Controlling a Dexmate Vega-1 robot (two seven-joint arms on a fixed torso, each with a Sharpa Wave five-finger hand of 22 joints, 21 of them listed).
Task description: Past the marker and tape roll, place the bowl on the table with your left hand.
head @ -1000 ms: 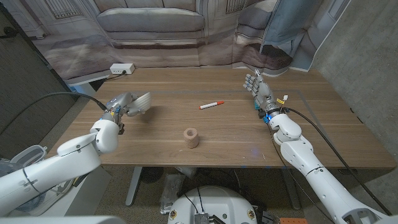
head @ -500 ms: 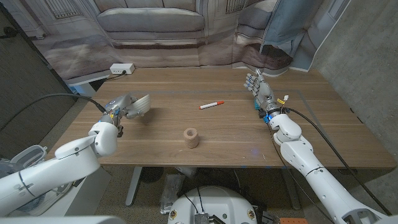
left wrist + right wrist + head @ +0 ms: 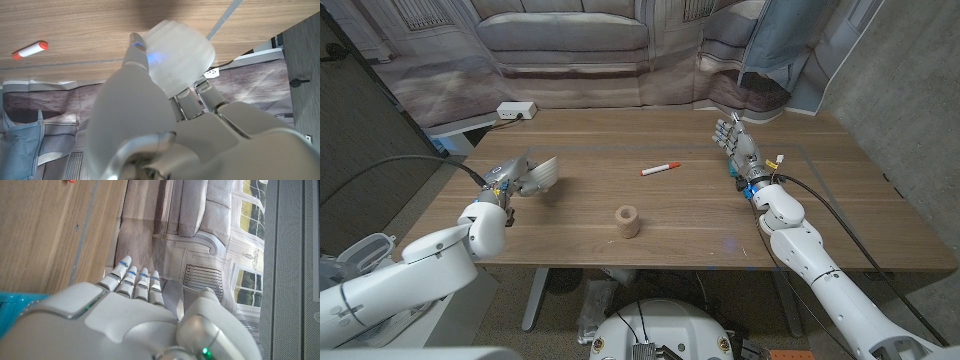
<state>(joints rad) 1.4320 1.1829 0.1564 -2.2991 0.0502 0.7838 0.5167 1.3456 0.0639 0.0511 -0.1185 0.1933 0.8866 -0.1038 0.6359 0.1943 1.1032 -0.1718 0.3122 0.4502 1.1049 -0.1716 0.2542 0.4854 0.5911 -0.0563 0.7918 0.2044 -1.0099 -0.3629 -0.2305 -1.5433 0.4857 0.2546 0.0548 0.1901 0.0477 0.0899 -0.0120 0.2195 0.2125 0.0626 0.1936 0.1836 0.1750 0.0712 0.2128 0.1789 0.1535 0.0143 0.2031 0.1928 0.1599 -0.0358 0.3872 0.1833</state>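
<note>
White bowl (image 3: 543, 172) gripped in left hand (image 3: 515, 177), tilted above the table's (image 3: 840, 200) left side, level with tape roll (image 3: 627, 221) and marker (image 3: 661, 168) to its right, target spot farther back; right hand (image 3: 733, 139) open, fingers straight.

No writing, label, brand, number or sign is showing clearly enough to read in any view; the marker (image 3: 660, 168) lying on the desk (image 3: 840, 200) is carrying no lettering that can be made out.
</note>
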